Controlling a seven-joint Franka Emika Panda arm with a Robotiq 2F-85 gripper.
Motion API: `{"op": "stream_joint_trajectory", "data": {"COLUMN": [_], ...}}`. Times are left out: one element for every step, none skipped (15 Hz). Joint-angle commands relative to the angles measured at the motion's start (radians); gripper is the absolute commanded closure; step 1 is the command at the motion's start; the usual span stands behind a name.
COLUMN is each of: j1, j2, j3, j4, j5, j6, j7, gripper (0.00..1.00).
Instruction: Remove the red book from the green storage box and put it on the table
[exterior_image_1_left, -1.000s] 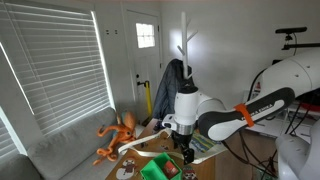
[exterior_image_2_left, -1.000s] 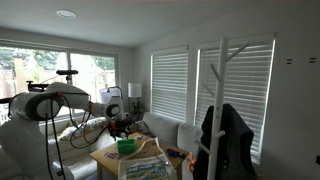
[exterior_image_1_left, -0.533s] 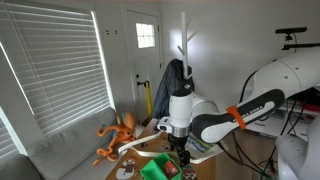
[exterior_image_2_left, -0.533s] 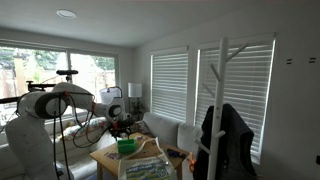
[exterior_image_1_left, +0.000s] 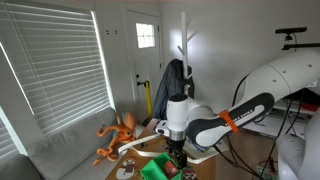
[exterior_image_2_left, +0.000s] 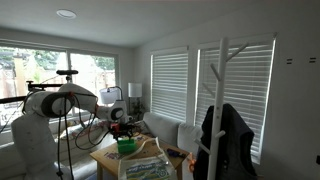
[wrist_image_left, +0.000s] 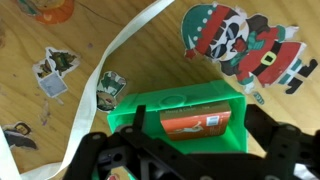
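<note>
1. Slatted blinds and a grey couch (exterior_image_1_left: 58, 150) frame an exterior view, where the gripper (exterior_image_1_left: 178, 153) hangs close over the green storage box (exterior_image_1_left: 152, 169).
2. Seen across the room in an exterior view, the box sits on the table (exterior_image_2_left: 104, 157).
3. Wrist view: jaws spread apart and gripping nothing. The red book (wrist_image_left: 195, 123) lies inside the box, with a Christmas sticker (wrist_image_left: 245, 45) at its 1 o'clock.

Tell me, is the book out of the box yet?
No: in the wrist view the book lies inside the box, between its green walls.
</note>
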Motion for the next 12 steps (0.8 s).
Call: {"op": "stream_joint_trajectory", "data": {"j1": [-0.016,-0.018,-0.018,-0.018,-0.018,-0.017,-0.017,-0.018,-0.018,-0.018,-0.018,-0.017], "j2": [0.033,0.039,0.043,0.049,0.055,0.057,0.061,0.063,0.067,0.071,0.076,0.080], "j3": [0.013,0.013,0.013,0.014,0.016,0.019,0.021,0.023,0.025,0.026,0.026,0.026], "j4": [0.019,0.021,0.022,0.025,0.028,0.030,0.033,0.037,0.041,0.045,0.048,0.051], "j5": [0.019,0.017,0.018,0.017,0.013,0.006,0.001,0.001,-0.001,0.001,0.004,0.014], "j6": [0.020,0.023,0.026,0.029,0.028,0.029,0.031,0.030,0.030,0.030,0.031,0.030], "j7": [-0.015,-0.014,-0.016,-0.020,-0.023,-0.026,-0.029,-0.031,-0.033,-0.040,-0.045,-0.057], "gripper": [0.00,0.00,0.00,0.00,0.00,0.00,0.00,0.00,0.00,0.00,0.00,0.00]}}
